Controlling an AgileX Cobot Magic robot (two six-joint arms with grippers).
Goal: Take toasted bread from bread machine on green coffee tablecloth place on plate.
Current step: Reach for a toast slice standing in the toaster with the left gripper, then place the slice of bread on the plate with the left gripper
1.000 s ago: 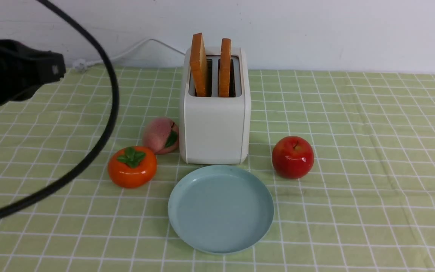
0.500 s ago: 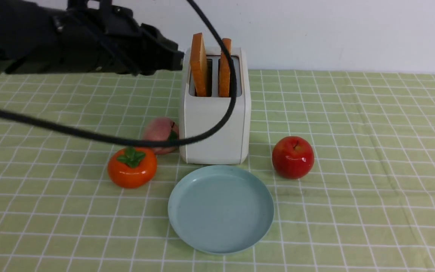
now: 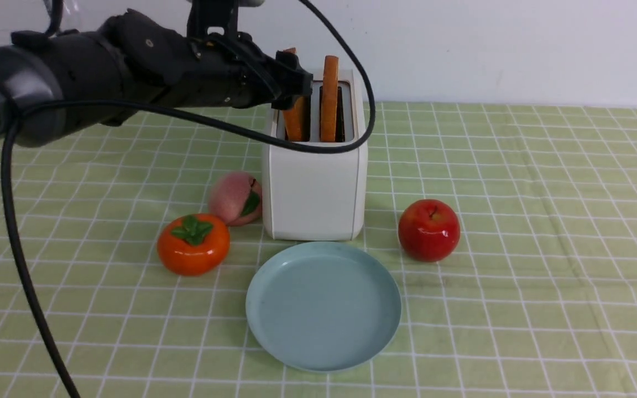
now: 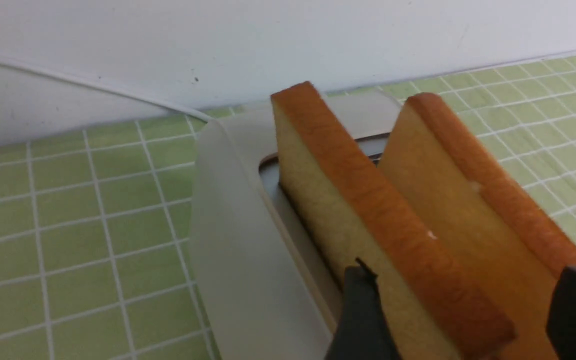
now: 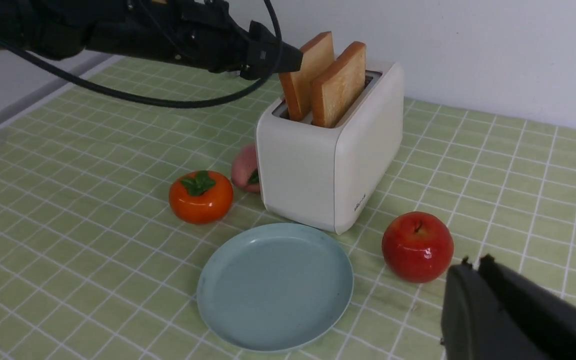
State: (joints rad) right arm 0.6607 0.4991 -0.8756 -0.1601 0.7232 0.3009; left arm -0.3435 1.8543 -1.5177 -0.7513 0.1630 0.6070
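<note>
**Toast is waiting in the slots as a gripper is closing in**

Two slices of toasted bread [image 3: 329, 99] are standing upright in the bread machine [image 3: 314, 188] at upper centre of the front view. The left gripper [image 4: 465, 270] is coming in from the upper left, its jaws spread wide on either side of the left-hand slice. The plate [image 3: 323, 307] is lying bare just below the machine on the green coffee tablecloth [image 3: 517, 193], with a peach [image 3: 235, 198] and persimmon [image 3: 193, 244] to its left and an apple [image 3: 428, 230] to its right. The right gripper [image 5: 475, 262] is hanging clenched at lower right of its wrist view, holding nothing.
</note>
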